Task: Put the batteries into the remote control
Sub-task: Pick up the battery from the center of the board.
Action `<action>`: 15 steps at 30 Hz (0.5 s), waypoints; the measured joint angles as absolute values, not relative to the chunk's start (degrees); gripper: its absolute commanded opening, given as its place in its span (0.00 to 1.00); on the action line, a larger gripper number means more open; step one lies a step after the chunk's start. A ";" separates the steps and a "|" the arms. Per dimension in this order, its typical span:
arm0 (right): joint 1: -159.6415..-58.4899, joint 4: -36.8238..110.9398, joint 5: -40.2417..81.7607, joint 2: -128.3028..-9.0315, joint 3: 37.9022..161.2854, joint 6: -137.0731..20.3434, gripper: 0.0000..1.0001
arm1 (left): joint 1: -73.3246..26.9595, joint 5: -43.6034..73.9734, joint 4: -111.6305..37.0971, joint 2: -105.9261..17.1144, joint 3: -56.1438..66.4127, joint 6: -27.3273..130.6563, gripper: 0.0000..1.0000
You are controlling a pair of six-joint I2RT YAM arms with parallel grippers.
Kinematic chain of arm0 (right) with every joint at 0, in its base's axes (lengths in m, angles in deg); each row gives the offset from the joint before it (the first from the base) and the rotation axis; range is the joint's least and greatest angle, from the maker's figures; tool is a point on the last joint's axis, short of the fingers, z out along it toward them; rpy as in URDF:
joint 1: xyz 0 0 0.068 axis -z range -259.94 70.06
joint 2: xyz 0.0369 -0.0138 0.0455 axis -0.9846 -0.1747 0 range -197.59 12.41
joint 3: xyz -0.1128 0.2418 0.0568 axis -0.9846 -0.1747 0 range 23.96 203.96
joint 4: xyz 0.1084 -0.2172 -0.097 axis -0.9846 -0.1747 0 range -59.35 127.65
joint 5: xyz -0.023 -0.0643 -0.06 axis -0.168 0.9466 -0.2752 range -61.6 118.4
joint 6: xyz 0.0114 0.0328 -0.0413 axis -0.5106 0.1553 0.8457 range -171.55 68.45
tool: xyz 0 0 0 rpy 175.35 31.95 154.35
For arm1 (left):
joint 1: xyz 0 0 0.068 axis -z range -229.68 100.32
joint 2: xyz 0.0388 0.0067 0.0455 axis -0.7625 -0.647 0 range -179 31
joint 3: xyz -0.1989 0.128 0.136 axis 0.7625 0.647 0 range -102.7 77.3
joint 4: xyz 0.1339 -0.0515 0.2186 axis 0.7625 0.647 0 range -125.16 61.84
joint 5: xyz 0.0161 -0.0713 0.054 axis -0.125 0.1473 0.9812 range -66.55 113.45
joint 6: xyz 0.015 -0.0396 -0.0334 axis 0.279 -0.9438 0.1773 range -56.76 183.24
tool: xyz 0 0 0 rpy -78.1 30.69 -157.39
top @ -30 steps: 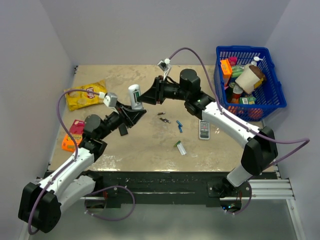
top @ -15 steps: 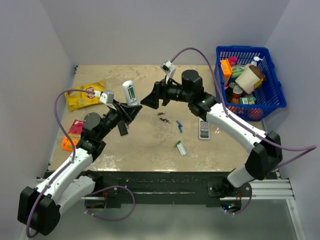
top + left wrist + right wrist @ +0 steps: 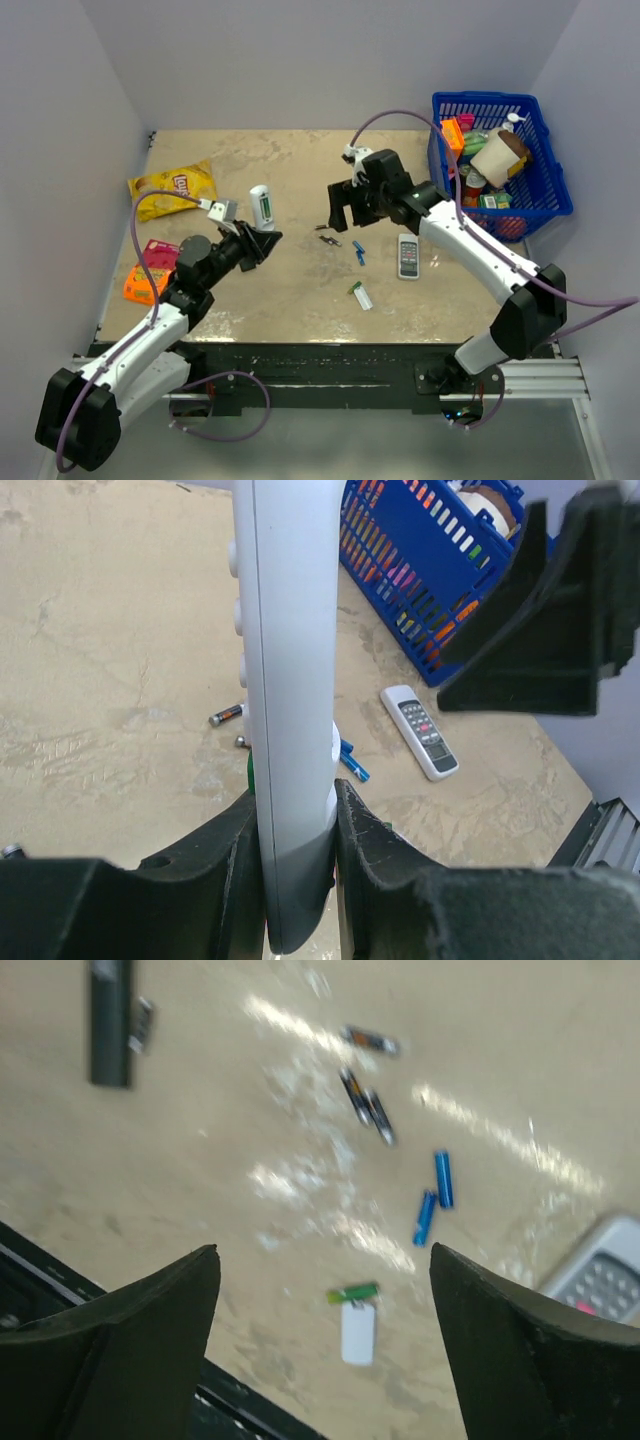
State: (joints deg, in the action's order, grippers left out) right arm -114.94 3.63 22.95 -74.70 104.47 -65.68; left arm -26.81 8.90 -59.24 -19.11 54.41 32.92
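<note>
The right gripper [image 3: 343, 205] has let go and backed off to the right of the remote control [image 3: 262, 205], jaws spread wide and empty. The left gripper [image 3: 295, 830] stays pinched on the remote's lower end, holding it upright. Green shows in its open back, probably one cell seated. The other green battery [image 3: 354, 289] lies well right of the remote, likely next.

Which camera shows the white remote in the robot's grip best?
Top external: the whole remote control, its open back visible, held by the left gripper. Left wrist shows only its side edge; right wrist misses it.
</note>
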 measured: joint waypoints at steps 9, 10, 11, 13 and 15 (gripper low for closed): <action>-118.40 -7.84 27.76 -75.62 91.66 -66.88 0.70 | -26.85 6.91 -62.23 -19.11 58.41 34.82 0.00; -118.81 -8.48 28.08 -75.62 91.64 -66.93 0.70 | -26.85 6.74 -62.36 -19.04 58.76 34.99 0.00; -119.29 -8.50 28.61 -75.62 91.64 -66.90 0.70 | -26.85 6.65 -62.60 -18.91 59.22 35.32 0.00; -120.30 -8.48 29.31 -75.77 91.66 -66.31 0.70 | -26.85 6.37 -62.78 -18.52 60.13 35.54 0.00; -121.72 -8.61 30.14 -76.73 91.88 -64.35 0.71 | -26.85 6.04 -62.98 -18.01 61.01 35.85 0.00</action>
State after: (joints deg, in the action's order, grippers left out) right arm -121.72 -8.61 30.14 -76.73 91.88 -64.35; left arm -26.85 6.04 -62.98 -18.01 61.01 35.85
